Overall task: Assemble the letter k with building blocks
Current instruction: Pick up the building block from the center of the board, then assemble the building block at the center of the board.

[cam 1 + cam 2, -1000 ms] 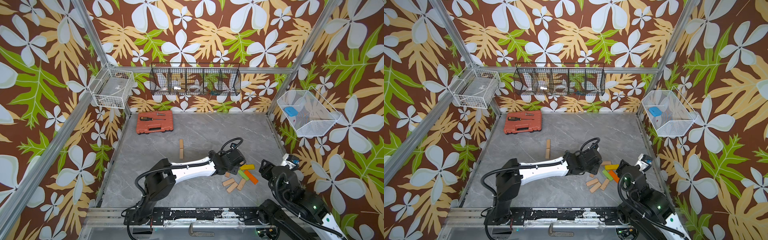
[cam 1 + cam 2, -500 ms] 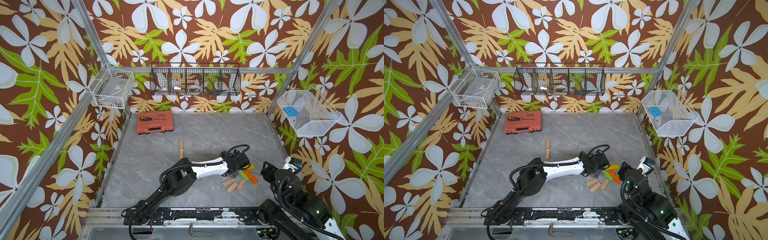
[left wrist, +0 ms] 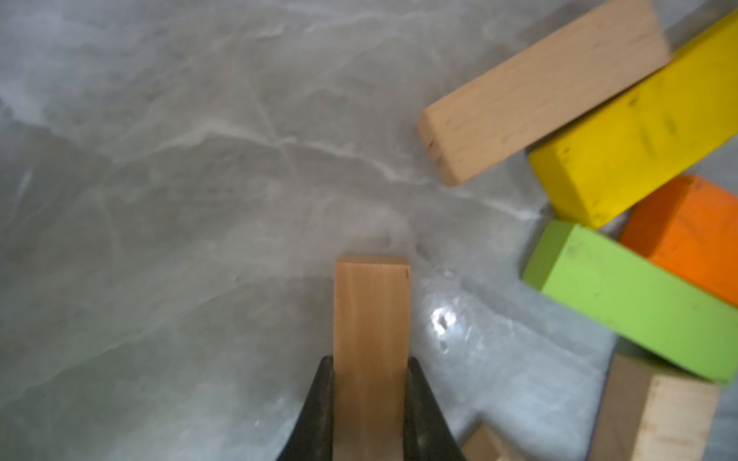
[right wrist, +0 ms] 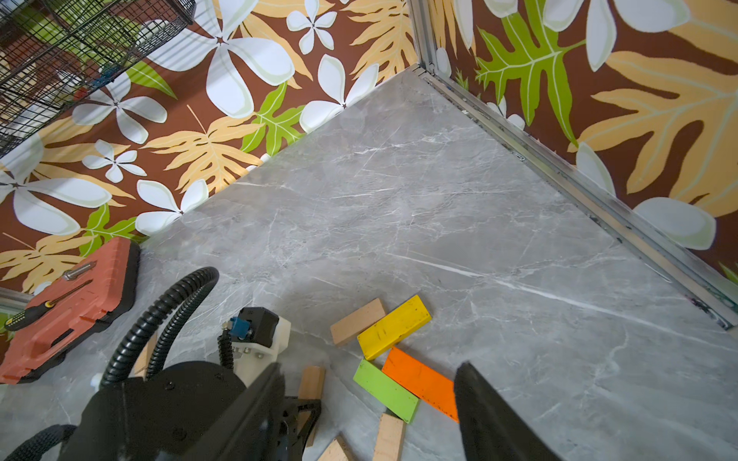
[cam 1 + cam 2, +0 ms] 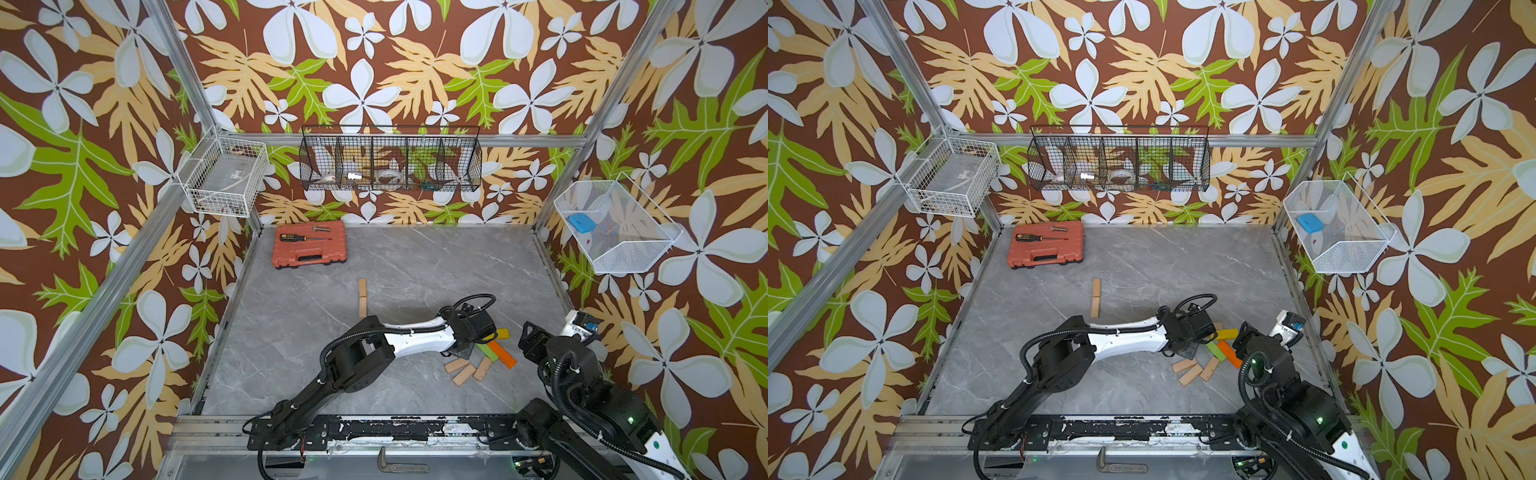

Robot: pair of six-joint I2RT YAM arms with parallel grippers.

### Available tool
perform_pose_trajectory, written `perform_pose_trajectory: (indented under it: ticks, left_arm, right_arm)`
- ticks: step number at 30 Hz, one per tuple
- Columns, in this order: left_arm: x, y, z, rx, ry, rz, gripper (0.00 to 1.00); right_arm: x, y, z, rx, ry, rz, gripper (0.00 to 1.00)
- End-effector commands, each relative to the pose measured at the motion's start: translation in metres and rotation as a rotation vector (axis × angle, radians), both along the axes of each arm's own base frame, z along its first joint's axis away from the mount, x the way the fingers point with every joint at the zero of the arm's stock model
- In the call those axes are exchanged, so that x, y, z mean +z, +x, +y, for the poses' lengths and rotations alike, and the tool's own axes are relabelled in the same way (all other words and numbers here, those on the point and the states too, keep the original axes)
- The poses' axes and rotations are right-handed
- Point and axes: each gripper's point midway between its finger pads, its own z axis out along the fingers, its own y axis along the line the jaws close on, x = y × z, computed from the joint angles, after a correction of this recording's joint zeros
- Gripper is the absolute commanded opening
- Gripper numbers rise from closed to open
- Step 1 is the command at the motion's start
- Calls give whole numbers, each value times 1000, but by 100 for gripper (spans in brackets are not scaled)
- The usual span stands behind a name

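In both top views: left end effector [image 5: 461, 352] down at a loose cluster of blocks [image 5: 465, 370] on the table [image 5: 291, 353], near the right arm. Two plain blocks [image 5: 363, 297] lying end to end mid-table, well apart from it.

In the left wrist view: clamped tight on a plain wooden block [image 3: 371, 303], near the yellow block [image 3: 639, 131], green block [image 3: 631, 303] and orange block [image 3: 687, 235].

In the right wrist view: right end effector [image 4: 367, 403] spread wide, near the cluster.

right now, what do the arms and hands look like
The left arm has black joints, a white forearm shell and black ribbed cable. The right arm is mostly black with the same cable and a white shell bearing a green dot. The left hand and right hand have black tapered fingers.
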Motion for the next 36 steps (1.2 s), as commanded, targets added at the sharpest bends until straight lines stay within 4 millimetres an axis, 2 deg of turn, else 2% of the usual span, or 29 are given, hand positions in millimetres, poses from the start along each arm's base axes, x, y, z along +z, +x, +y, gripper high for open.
perform_pose_trajectory:
  ticks: [1, 4, 8, 12, 17, 20, 26, 30, 36]
  left_arm:
    - [29, 4, 15, 79, -48, -25, 13]
    - [56, 4, 44, 164, -102, -52, 12]
    - [74, -4, 105, 308, -152, -72, 11]
    - [69, -20, 170, 449, -149, -54, 10]
    - [47, -28, 222, 573, -166, -9, 9]
    - [34, -24, 238, 596, -141, 10, 9]
    - [17, -3, 254, 564, -41, 32, 9]
    - [15, 10, 266, 556, 27, 32, 10]
    - [6, 14, 280, 533, 102, 90, 12]
  right_arm:
    - [5, 8, 10, 31, 15, -22, 69]
    - [6, 19, 28, 103, 18, -8, 69]
    - [0, 38, 65, 243, 19, 58, 69]
    - [-3, 52, 88, 323, 19, 87, 69]
    - [-11, 58, 98, 355, 13, 103, 69]
    - [-17, 59, 101, 366, 19, 119, 69]
    - [-21, 58, 107, 388, 44, 133, 69]
    - [-22, 56, 106, 385, 48, 142, 69]
    - [-23, 53, 104, 376, 66, 136, 69]
